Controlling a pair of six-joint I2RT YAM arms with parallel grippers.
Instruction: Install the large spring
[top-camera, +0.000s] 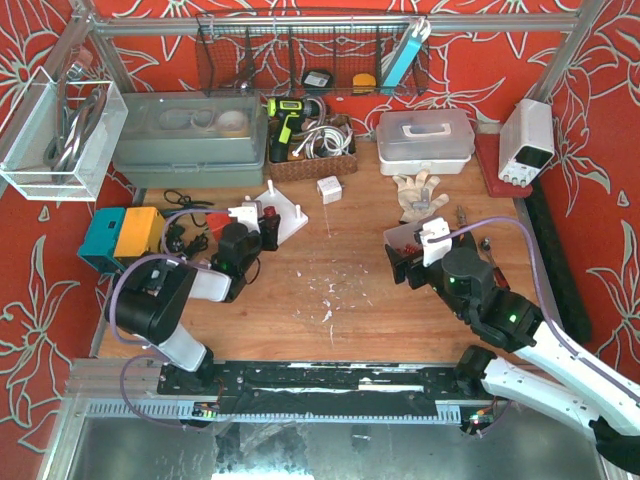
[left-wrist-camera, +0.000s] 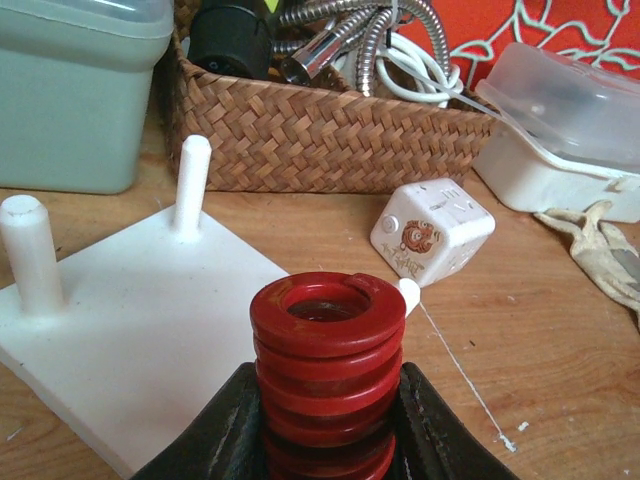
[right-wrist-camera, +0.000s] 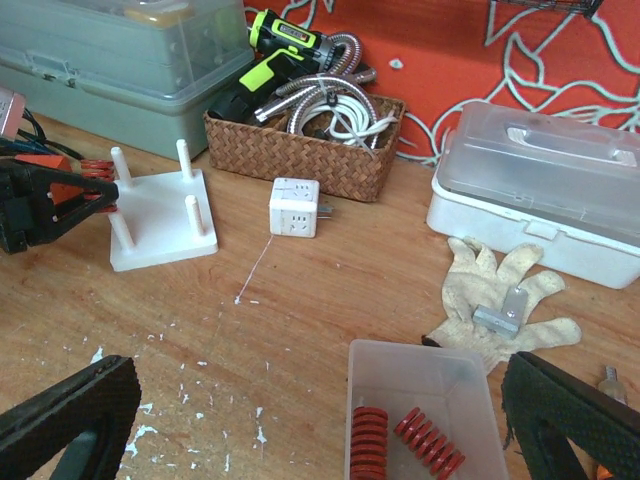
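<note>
Left tool (left-wrist-camera: 328, 432) is clamped on the spring (left-wrist-camera: 328, 345), a finger pressed to each side of the lower coils, with the top coils and the open bore standing clear above. It sits at the plate's (left-wrist-camera: 150, 330) edge, toward the far left of the desk (left-wrist-camera: 560, 380), in front of the basket (left-wrist-camera: 330, 140). Two pegs (left-wrist-camera: 190, 180) rise further back, and one small peg tip just shows behind the spring.

This spring looks like a stiff one: thick, flat, closely stacked red coils that probably won't give under the squeeze. It is likely heavy for its size, and the glossy paint and round flanks could let it twist or slide between the fingers. Holding it across the sides, low down, seems the right grip, because it leaves the bore free to go over a peg, though a tilt could jam it on the peg's tip.

Right tool (right-wrist-camera: 320, 415) hangs with its jaws wide apart and holding nothing, over the bin (right-wrist-camera: 420, 358) near the desk's right side, where smaller red springs lie.
</note>
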